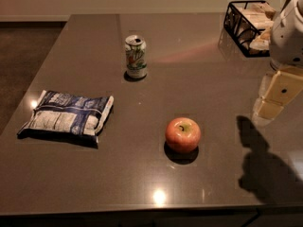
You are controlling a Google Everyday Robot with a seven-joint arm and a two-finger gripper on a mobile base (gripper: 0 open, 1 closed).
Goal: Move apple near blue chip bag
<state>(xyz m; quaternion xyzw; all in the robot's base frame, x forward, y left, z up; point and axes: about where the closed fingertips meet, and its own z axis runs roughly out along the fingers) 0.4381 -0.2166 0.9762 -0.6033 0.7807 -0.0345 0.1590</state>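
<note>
A round red apple (182, 134) with a yellowish patch at its stem sits on the dark table (189, 70), right of centre near the front. The blue chip bag (66, 113), crinkled dark blue and white, lies flat at the left. My gripper (273, 97) hangs above the table at the right edge of the view, well to the right of the apple and apart from it. Nothing shows in it.
A green-and-white soda can (136, 56) stands upright behind the apple and bag. A black wire basket (248, 26) with packets sits at the back right. The table's front edge runs along the bottom of the view.
</note>
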